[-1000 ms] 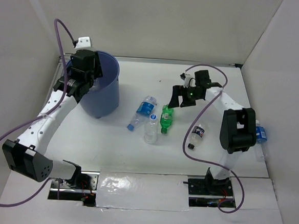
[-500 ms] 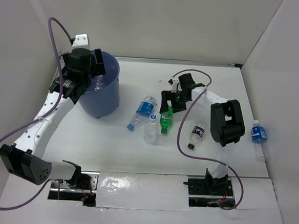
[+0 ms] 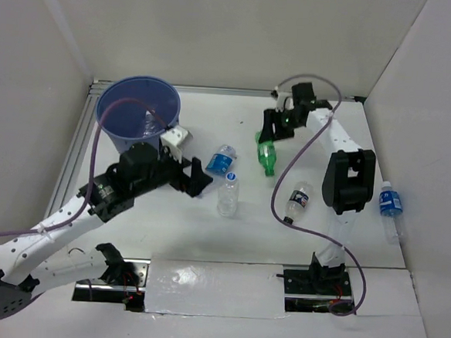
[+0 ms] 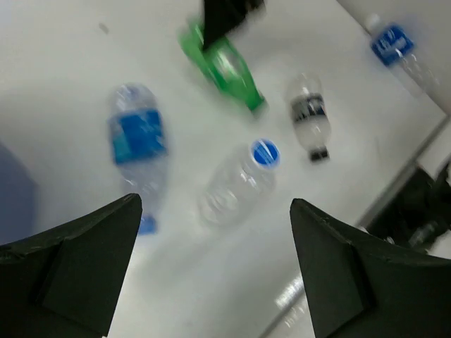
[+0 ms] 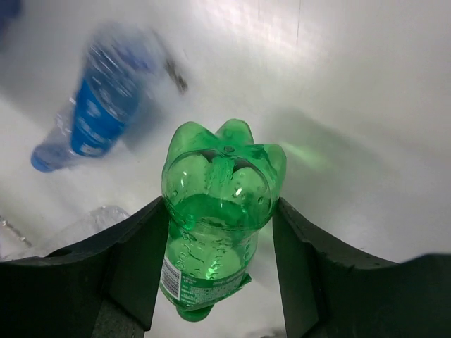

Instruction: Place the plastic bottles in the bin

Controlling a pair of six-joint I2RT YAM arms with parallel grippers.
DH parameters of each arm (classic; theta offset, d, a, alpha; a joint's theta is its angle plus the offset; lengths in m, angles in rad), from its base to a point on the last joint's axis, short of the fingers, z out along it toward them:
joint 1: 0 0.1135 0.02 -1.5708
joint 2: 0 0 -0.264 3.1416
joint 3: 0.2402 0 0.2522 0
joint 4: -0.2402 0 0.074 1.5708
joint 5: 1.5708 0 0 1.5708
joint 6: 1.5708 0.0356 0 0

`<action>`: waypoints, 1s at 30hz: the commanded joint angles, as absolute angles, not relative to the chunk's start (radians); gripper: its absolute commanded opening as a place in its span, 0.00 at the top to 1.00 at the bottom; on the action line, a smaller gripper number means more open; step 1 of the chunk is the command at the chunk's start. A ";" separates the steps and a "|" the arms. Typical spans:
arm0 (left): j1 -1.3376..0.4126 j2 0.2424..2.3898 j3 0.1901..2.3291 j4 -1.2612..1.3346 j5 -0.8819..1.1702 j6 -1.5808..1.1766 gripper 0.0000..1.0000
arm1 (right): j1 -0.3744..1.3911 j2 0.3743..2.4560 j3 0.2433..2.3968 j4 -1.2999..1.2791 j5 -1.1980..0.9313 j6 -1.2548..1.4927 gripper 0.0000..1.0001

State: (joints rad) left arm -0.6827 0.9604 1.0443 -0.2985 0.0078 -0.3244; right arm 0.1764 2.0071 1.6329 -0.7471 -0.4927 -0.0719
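- We see the right end effector [image 5: 220, 239] clamped around the green bottle [image 3: 266, 158] in the upper centre-right, cap pointing down.
- The left end effector [image 4: 215, 211] hangs wide open and holds nothing, left of centre.
- The bin [image 3: 113, 111] stands at the upper left.
- On the table [image 3: 167, 227] lie a blue-labelled bottle [image 3: 222, 162], a clear bottle [image 3: 228, 194], a dark-labelled bottle [image 3: 295, 202] and, far right, a second blue-labelled bottle [image 3: 390, 205].

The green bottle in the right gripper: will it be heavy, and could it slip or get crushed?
The green bottle looks empty, with light shining through it, so it is probably light. Its glossy, likely thin wall may dent and could slip, since the right gripper pinches it only near the rounded base.
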 commanded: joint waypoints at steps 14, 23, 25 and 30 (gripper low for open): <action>-1.110 0.784 0.563 -0.216 -0.443 -0.652 0.01 | 0.529 1.995 2.343 -0.117 -0.676 -0.184 0.98; -1.200 0.848 0.589 -0.318 -0.601 -0.773 0.01 | 0.753 2.227 2.536 0.077 -0.554 -0.069 0.97; -1.200 0.857 0.589 -0.318 -0.638 -0.773 0.01 | 0.762 2.267 2.536 0.077 -0.545 -0.019 0.69; -1.181 0.931 0.624 -0.253 -0.718 -0.704 0.01 | 0.729 2.303 2.585 0.012 -0.534 0.005 0.01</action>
